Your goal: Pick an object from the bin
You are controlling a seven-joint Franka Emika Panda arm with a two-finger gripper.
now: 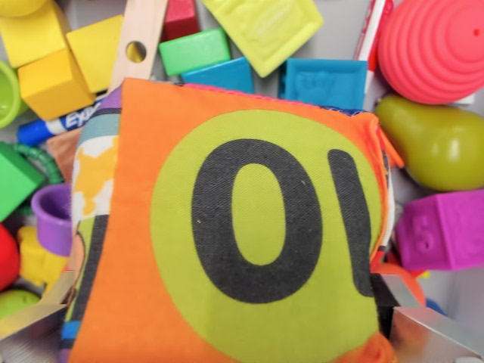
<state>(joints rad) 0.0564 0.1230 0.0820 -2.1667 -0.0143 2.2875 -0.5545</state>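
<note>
Filling most of the wrist view, closest to the lens, is an orange fabric block (pixel 249 227) printed with a lime disc and black numerals. It sits between the two metal fingers of the end effector (pixel 227 333), whose tips show at the bottom left (pixel 34 325) and bottom right (pixel 435 333) corners. The jaws stand wide, about the width of the block. Whether the pads press on the cloth cannot be confirmed, since the contact faces are hidden by the block itself.

Handling judgement: the block appears to be a soft, stuffed cloth cube. It is likely light, compressible and not fragile. The woven surface should give good friction. Expect the sides to bulge under pressure, so grip across two opposite flat faces at mid-height, not on a stitched edge or corner.

Behind and below the block lies the bin clutter:
- Far left: yellow wooden blocks (pixel 57 72) and a blue marker (pixel 53 125).
- Far centre: a green brick (pixel 193 51), a yellow-green textured square (pixel 268 30) and a blue block (pixel 329 82).
- Far right: a pink ribbed dome (pixel 435 49).
- Right: a green toy pear (pixel 439 144) and a purple embossed cube (pixel 442 231).
- Left: a purple cup (pixel 54 215).
</note>
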